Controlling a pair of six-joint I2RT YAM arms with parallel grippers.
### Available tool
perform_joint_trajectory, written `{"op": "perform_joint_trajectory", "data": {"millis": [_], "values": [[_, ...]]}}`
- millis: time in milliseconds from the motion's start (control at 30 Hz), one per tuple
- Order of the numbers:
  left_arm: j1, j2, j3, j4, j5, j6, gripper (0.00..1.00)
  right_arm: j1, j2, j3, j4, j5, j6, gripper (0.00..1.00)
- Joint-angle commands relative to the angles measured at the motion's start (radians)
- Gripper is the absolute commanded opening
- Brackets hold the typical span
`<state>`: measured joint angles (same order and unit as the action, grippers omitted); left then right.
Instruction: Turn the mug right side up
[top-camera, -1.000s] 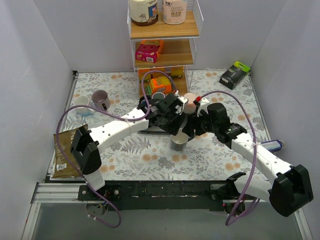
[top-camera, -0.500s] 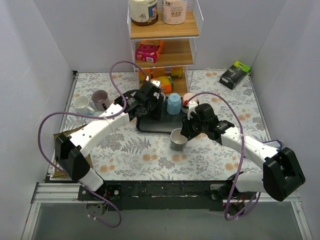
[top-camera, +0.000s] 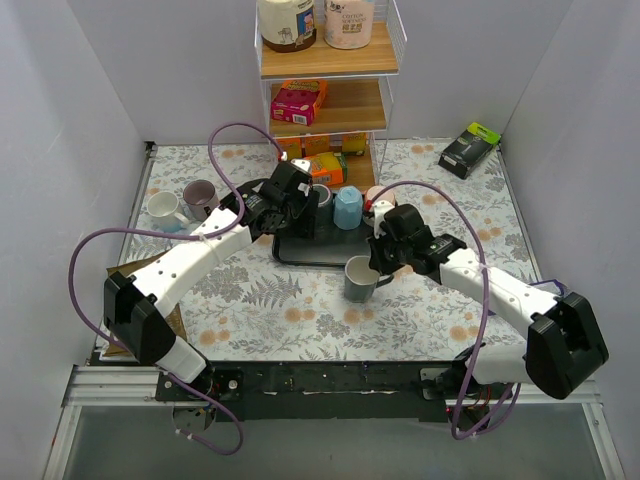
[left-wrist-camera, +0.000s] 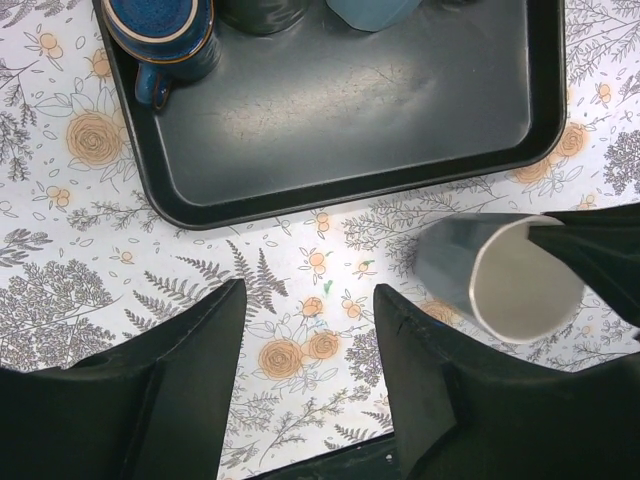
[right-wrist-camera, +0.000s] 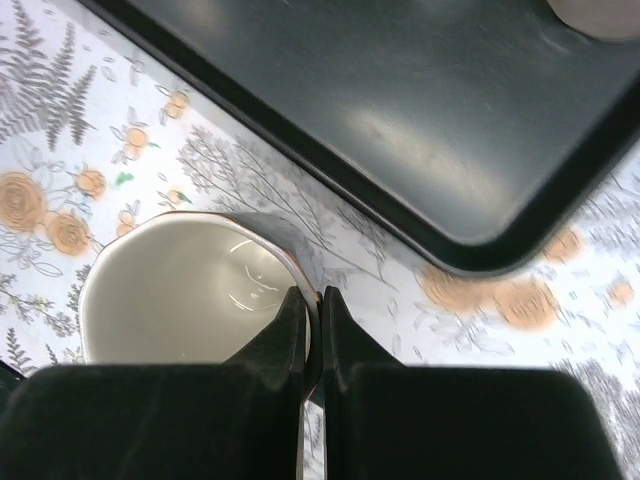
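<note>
Your grey mug (top-camera: 359, 279) stands mouth-up on the floral table (top-camera: 450, 320), just near of the black tray (top-camera: 296, 251). Your right gripper (right-wrist-camera: 313, 294), reaching in from the right, has clamped onto its rim since a second ago. Your left gripper (left-wrist-camera: 308, 292) hovers over the tray's near edge, parted and empty

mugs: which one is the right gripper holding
The grey mug standing off the tray, right gripper shut on its rim; the rest stand free.

seven mugs (top-camera: 358, 278), one tray (left-wrist-camera: 350, 110), two arms (top-camera: 190, 265).
</note>
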<state>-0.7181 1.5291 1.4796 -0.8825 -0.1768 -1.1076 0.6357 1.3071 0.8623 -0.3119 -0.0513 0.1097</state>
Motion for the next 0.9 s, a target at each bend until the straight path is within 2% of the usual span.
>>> {"op": "perform_joint_trajectory", "data": {"millis": [0, 133, 233, 367, 500, 633, 700, 867], "values": [[0.017, -0.046, -0.007, 0.011, -0.015, 0.006, 0.54, -0.014, -0.103, 0.156, -0.137, 0.149, 0.057, 0.01], [0.032, -0.043, -0.018, 0.027, -0.007, 0.0, 0.54, -0.094, -0.1, 0.266, -0.268, 0.342, 0.131, 0.01], [0.045, -0.041, -0.025, 0.04, -0.004, -0.008, 0.57, -0.178, -0.056, 0.331, -0.349, 0.488, 0.255, 0.01], [0.069, -0.049, -0.048, 0.071, 0.008, -0.024, 0.64, -0.286, 0.023, 0.378, -0.375, 0.554, 0.433, 0.01], [0.081, -0.049, -0.065, 0.115, 0.022, -0.031, 0.71, -0.337, 0.147, 0.472, -0.407, 0.614, 0.524, 0.01], [0.086, -0.061, -0.094, 0.18, 0.036, -0.006, 0.91, -0.378, 0.289, 0.547, -0.412, 0.656, 0.602, 0.01], [0.091, -0.06, -0.099, 0.189, 0.037, -0.005, 0.97, -0.392, 0.32, 0.572, -0.403, 0.663, 0.633, 0.01], [0.098, -0.05, -0.1, 0.189, 0.033, -0.006, 0.98, -0.433, 0.373, 0.567, -0.302, 0.663, 0.683, 0.01]]}}
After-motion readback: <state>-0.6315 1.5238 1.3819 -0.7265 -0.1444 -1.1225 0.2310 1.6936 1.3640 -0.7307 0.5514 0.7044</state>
